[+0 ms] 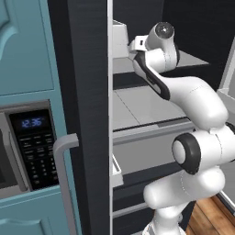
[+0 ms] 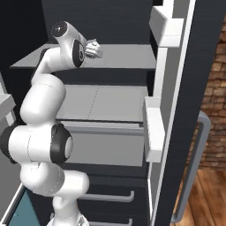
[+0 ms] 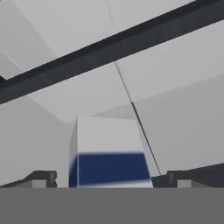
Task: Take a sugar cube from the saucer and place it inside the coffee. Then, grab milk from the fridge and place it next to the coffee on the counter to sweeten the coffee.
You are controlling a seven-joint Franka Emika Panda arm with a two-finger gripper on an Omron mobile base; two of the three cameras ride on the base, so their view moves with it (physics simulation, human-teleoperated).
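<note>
The fridge (image 1: 87,114) stands open, and my arm reaches in over its pale grey shelves (image 2: 110,101). In the hand view the milk (image 3: 109,148), a white carton with a blue band, stands on a shelf close in front of the hand. My gripper (image 3: 111,181) is open, with one dark fingertip (image 3: 41,178) to the carton's left and the other to its right, both apart from it. The white hand (image 2: 92,48) hangs at the level of the upper shelf (image 1: 124,64).
The fridge's door bins (image 2: 152,128) jut out at the right, with a long silver-grey handle (image 2: 194,167) beyond them. A black microwave (image 1: 27,147) sits in teal cabinets (image 1: 23,46) at the left. A brick wall (image 2: 216,110) and a wooden floor (image 2: 207,194) lie to the right.
</note>
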